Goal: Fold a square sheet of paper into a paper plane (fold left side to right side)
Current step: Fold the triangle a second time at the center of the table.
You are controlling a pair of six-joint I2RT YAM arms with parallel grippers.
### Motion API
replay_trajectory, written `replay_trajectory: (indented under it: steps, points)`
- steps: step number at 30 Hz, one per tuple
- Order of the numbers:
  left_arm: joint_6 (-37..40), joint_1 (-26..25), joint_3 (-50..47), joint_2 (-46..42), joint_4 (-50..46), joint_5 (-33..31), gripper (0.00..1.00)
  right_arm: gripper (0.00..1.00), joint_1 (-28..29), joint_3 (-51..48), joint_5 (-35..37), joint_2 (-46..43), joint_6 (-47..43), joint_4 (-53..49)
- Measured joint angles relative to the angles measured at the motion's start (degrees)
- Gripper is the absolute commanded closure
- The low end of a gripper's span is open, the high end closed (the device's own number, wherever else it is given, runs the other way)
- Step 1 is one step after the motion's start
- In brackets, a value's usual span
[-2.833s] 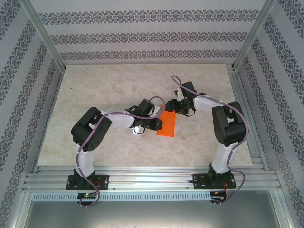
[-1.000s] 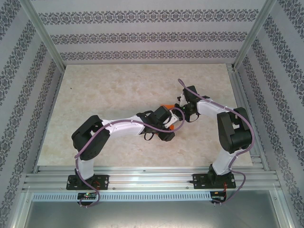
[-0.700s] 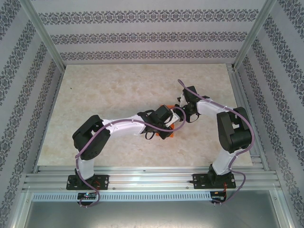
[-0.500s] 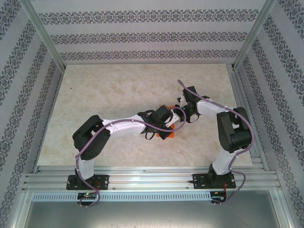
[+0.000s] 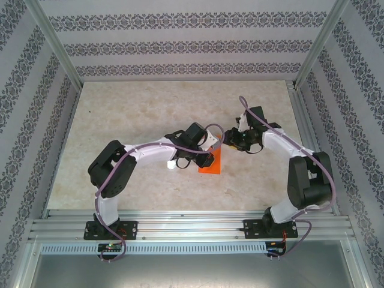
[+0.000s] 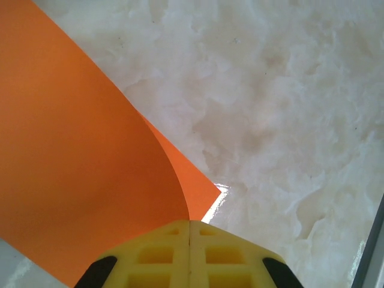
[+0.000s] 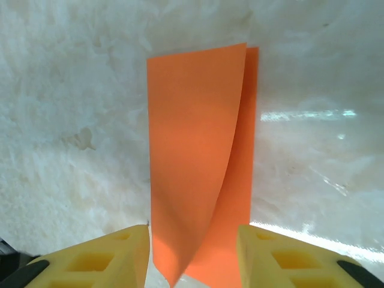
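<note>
On the pale marbled table (image 5: 138, 114), a little right of the middle, between the two wrists: the square sheet of paper (image 5: 212, 163), bright orange, folded over into a narrow rectangle with the long side running away from the arm bases; lower layer flat on the table, upper layer not pressed down. From above, left gripper (image 5: 207, 157) right at the left side of the sheet, partly covering it; right gripper (image 5: 230, 141) just beside the far right corner, apart from the left one.

In the left wrist view, left gripper (image 6: 189, 223) clenched, both yellow fingers (image 6: 150, 258) pressed together with no gap; curved edge of the upper layer of the sheet (image 6: 78, 156) running straight into the seam between them, so pinched there; lifted in a soft bend above the lower layer, with a pointed corner of that lower layer visible on the table beside the fingers.

In the right wrist view, right gripper (image 7: 193, 231) released, yellow fingers (image 7: 102, 258) standing well apart, grasping nothing; sheet (image 7: 192, 132) lying lengthwise in front of the gap, near end reaching in between the fingers; whether touching them, cannot tell; upper layer bulging up along the right side, a thin strip of the lower layer showing next to it.
</note>
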Motion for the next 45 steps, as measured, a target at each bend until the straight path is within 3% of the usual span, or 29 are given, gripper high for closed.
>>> replay_trajectory:
  steps: [6, 11, 16, 25, 32, 45]
  points:
    - [-0.02, 2.56, 0.0, 0.33, 0.15, 3.82, 1.0, 0.91, -0.79, -8.24, -0.17, -6.86, 0.68, 2.23]
    - [0.07, 3.93, 0.0, 1.31, 0.28, 5.46, 1.0, 0.98, 0.96, -16.52, -1.25, -9.88, 4.2, 8.59]
    - [0.11, 5.22, 0.0, 1.73, 0.28, 6.19, 1.0, 1.0, 5.14, -21.75, -1.88, -10.05, 8.09, 12.15]
    - [0.94, 5.99, 0.0, 2.14, 0.28, 6.34, 1.0, 1.0, 9.07, -22.21, -1.31, -6.32, 11.17, 17.86]
    - [1.31, 6.67, 0.07, 3.58, 0.26, 5.66, 0.99, 1.0, 12.09, -20.55, 1.53, -0.7, 11.19, 16.26]
    - [2.45, 7.8, 1.44, 5.84, 0.15, 3.48, 0.98, 0.99, 13.51, -16.94, 5.14, 0.81, 10.56, 11.65]
